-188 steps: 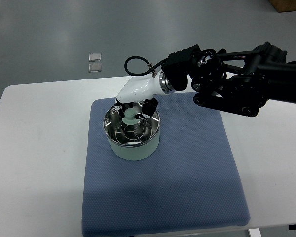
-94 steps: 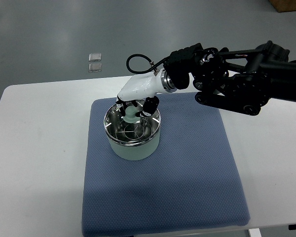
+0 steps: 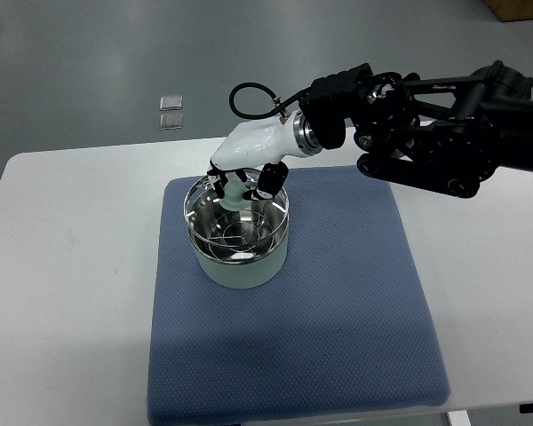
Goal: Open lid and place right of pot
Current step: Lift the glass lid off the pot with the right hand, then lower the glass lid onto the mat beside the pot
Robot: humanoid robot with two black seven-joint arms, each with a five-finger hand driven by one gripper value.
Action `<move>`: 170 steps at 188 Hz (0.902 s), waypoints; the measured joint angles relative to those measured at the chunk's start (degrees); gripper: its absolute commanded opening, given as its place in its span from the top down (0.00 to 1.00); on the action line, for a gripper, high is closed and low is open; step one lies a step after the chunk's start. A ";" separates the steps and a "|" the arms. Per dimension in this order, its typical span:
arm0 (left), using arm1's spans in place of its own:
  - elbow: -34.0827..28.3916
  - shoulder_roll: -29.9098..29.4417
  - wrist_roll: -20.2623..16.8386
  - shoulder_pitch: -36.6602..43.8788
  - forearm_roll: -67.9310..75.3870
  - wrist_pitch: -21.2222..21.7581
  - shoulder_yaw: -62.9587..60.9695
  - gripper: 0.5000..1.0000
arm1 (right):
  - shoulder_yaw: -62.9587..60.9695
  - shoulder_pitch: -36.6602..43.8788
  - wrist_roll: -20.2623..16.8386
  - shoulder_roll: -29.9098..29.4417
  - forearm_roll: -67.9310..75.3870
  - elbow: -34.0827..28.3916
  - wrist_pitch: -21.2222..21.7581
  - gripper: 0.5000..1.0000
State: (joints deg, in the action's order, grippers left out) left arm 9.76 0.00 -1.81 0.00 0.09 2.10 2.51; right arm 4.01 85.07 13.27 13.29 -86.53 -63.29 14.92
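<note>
Reaching in from the right edge, the right hand (image 3: 241, 181) is clenched around the pale green knob (image 3: 234, 197) of the glass lid (image 3: 237, 216). The lid is held above the pot (image 3: 241, 255), tilted: its far-left rim is raised clear of the pot's rim, while its near-right rim sits low over the opening. Round in plan, the lid has no long axis; its knob points up and slightly toward the near right. The pale green pot stands upright on the far-left part of the blue mat (image 3: 338, 328), which lies on the white table (image 3: 71, 293).
</note>
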 measured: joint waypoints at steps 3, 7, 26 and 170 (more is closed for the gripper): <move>0.00 0.00 0.00 0.00 0.00 0.00 0.00 0.00 | -0.06 0.20 0.04 0.25 0.07 -0.13 -0.04 1.00; 0.00 0.00 0.00 0.00 0.00 0.00 0.01 0.00 | -0.10 0.37 0.09 0.53 0.12 -0.23 -0.07 1.00; 0.00 0.00 0.00 0.00 0.00 0.00 0.02 0.00 | -0.14 0.92 0.23 1.90 0.20 -0.44 -0.21 1.00; 0.00 0.00 0.03 -0.01 0.00 0.02 0.01 0.00 | 0.02 -6.88 0.26 16.72 -0.27 -0.18 -1.51 1.00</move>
State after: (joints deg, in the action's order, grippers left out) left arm 9.76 0.00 -1.79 -0.01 0.09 2.12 2.52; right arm 4.03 78.18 13.53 30.01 -86.80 -63.48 13.41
